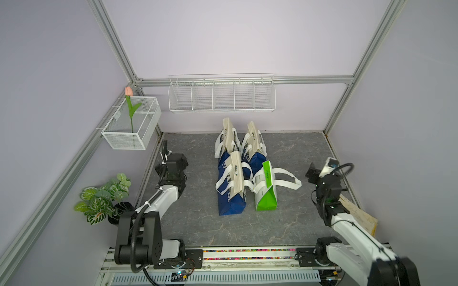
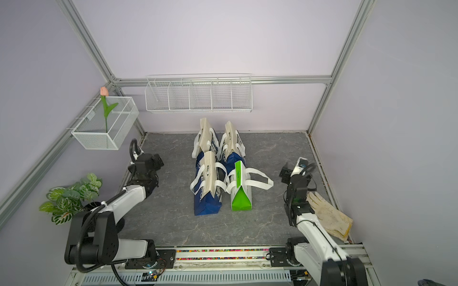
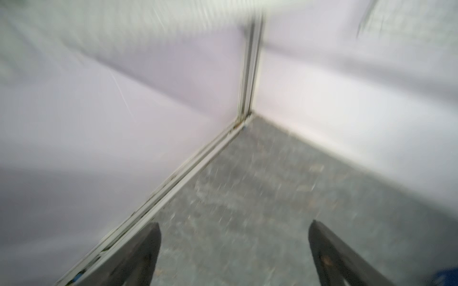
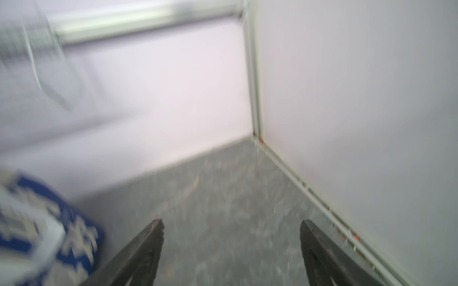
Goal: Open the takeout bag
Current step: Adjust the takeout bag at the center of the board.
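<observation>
- Closest to me, the rail (image 1: 247,255) carries both arm bases along the front edge of the grey marbled table (image 1: 198,227).
- Between the rail and the bags lies a bare strip of table across the whole width.
- I see the left gripper (image 3: 234,222) with its fingers spread wide over bare table, nothing between them, pointing at the far left corner; that view is blurred.
- The right gripper (image 4: 231,221) also stands spread and holds nothing, facing the far right corner, with a blurred blue bag at the edge of its view.
- A pale work glove (image 2: 329,218) lies by the right wall, just beside the right arm.
- A potted plant (image 1: 101,198) stands at the left edge, beside the left arm.
- Mid-table, the green takeout bag (image 1: 266,198) stands upright with its top edges together; its white handles (image 1: 287,180) flop toward the right arm.
- Touching it on the left is a blue takeout bag (image 1: 229,198); bare table separates the cluster from each arm.
- Behind stand the rear left blue bag (image 1: 228,138) and the rear right blue bag (image 1: 256,143), near the back wall.
- A wire basket (image 1: 138,141) with a tulip (image 1: 128,91) hangs on the left wall.
- A wire rack (image 1: 221,95) hangs on the back wall.
</observation>
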